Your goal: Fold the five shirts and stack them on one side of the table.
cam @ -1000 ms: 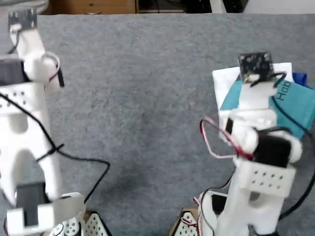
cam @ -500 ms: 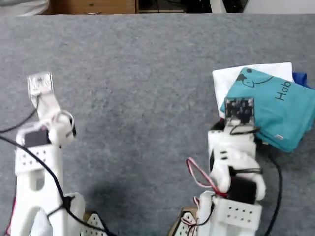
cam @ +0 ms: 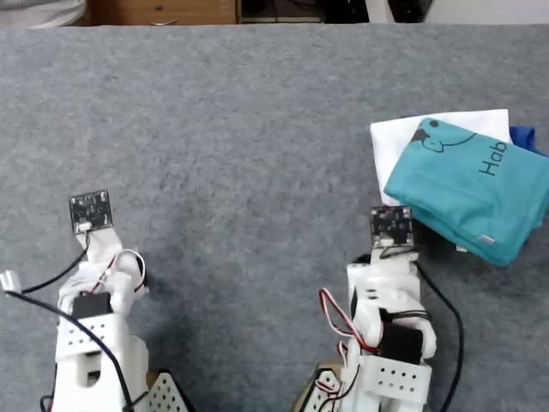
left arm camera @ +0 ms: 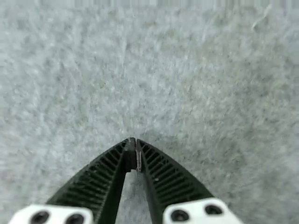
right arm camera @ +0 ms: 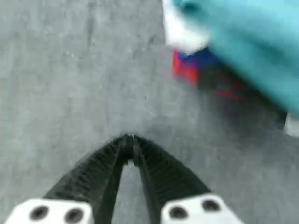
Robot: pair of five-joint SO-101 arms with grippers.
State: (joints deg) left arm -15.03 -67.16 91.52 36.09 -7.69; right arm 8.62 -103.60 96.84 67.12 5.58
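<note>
With the teal shirt (cam: 467,193) topping the folded stack (cam: 396,142) at the desk's (cam: 257,129) right side and the left tool (left arm camera: 132,156) and right tool (right arm camera: 129,142) both pressed together empty at the near edge, I judge parking should avoid brushing the stack's near-left corner.

Closed left gripper (left arm camera: 132,151) over grey table (left arm camera: 196,84)

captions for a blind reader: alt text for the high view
Folded shirts, a teal shirt on top, are stacked on the right side of a grey table. The left arm and right arm sit at its near edge.
</note>
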